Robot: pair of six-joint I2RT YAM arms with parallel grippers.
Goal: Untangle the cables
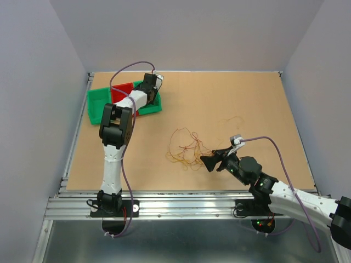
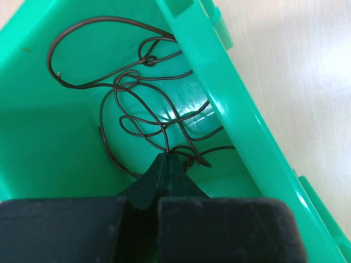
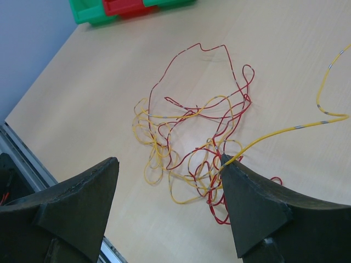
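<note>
Bright and even from overhead, only faint soft shadows on the tan wooden tabletop [image 1: 230, 98]. Hot white glare inside the glossy green plastic bin [image 2: 55, 142] in the left wrist view, pale table beyond washed out. Thin dark curly wire [image 2: 109, 104] crisp; left gripper's black fingers [image 2: 181, 183] murky, soft-edged. Mild sheen mid-table in the right wrist view, far corner slightly blurred.
</note>
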